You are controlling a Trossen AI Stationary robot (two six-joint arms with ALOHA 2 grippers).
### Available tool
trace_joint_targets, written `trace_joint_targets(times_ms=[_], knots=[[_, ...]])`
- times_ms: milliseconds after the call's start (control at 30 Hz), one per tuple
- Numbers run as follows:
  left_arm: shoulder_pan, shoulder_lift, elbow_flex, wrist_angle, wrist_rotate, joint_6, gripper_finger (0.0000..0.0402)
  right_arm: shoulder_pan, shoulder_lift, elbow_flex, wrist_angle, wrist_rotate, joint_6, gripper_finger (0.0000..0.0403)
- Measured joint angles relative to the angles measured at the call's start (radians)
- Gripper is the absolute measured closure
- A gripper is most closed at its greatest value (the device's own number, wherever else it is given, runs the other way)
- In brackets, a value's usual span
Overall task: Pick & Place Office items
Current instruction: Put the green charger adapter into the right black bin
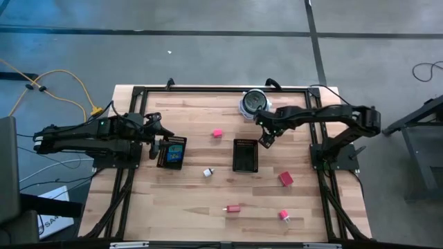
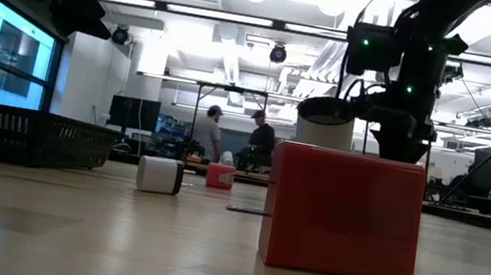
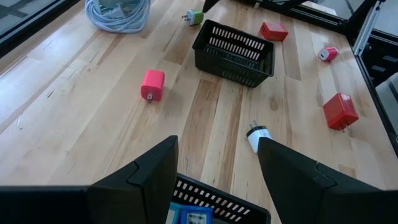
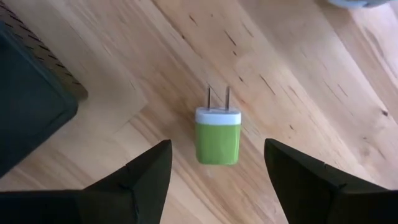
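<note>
Green plug (image 4: 218, 136) lies between the right gripper's (image 4: 214, 180) spread fingers, ungrabbed; left gripper (image 3: 214, 171) spread above left tray (image 1: 172, 153); 6 pieces loose on the surface (image 1: 173, 200).

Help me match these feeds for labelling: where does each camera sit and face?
High: overhead, straight down; both arms.
Low: table height, level past a red block; one arm above.
Left wrist: over a tray, open left gripper.
Right wrist: over the green plug, open right gripper.
Both wrist views share that plug.
</note>
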Motion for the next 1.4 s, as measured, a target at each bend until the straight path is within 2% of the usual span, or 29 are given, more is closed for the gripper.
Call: trace_joint_targets(times_ms=[600,1133,1400], knots=[[0.000,0.000,0.000,0.000,0.000,0.000,0.0186,0.053,-0.008,0.000,-0.020,-0.015,-0.251,0.0160],[0.000,0.000,0.000,0.000,0.000,0.000,0.0186,0.053,-0.008,-0.001,-0.027,0.040,-0.169,0.0160],[0.000,0.000,0.000,0.000,0.000,0.000,0.0186,0.053,0.003,-0.032,0.027,0.055,-0.157,0.0160]])
